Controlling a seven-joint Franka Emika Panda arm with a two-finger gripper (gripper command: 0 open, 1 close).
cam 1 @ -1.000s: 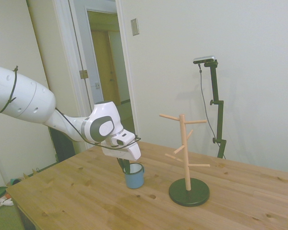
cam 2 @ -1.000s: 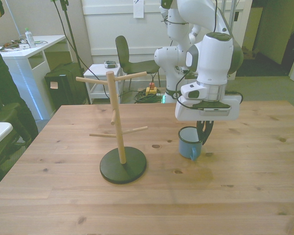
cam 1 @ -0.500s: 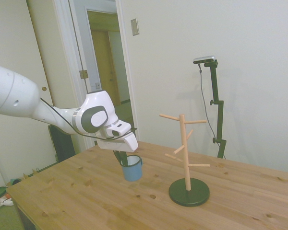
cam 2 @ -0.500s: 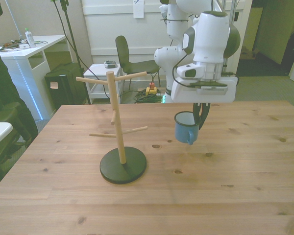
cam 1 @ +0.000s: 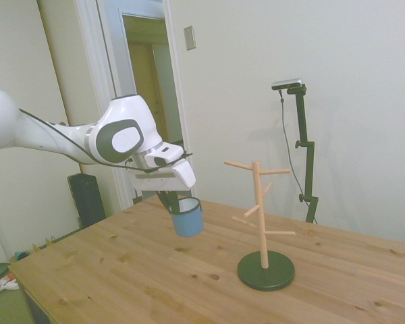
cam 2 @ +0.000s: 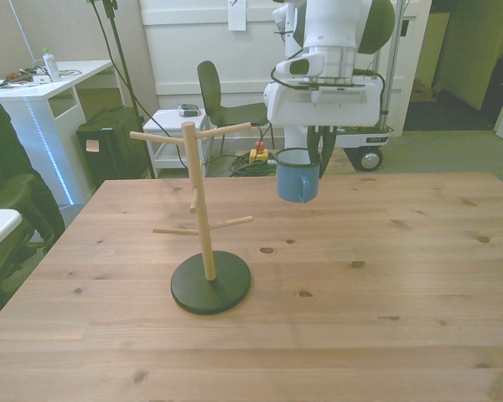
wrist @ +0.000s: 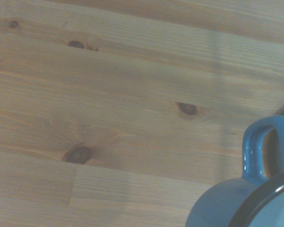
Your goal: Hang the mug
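Note:
The light-blue mug (cam 1: 187, 221) (cam 2: 297, 179) hangs in the air well above the table, upright, with its thin dark rim up. My gripper (cam 1: 170, 202) (cam 2: 324, 155) is shut on the mug's rim and wall, on the side toward the front view's right. In the wrist view the mug (wrist: 236, 198) and its loop handle (wrist: 258, 149) show against the wood far below. The wooden peg stand (cam 1: 260, 216) (cam 2: 199, 209) on its dark round base (cam 2: 210, 283) stands to the front view's left of the mug, which hangs below the stand's upper pegs.
The wooden table (cam 2: 386, 301) spreads under the arm. A person's dark sleeve (cam 2: 4, 142) is at the front view's left edge. Behind the table are a chair (cam 2: 222, 100), a white desk (cam 2: 50, 84) and a doorway (cam 1: 148, 88).
The arm has lifted the mug off the table, steadily higher over the second, and carried it toward the front view's left and the table's far edge. The peg stand has not moved.

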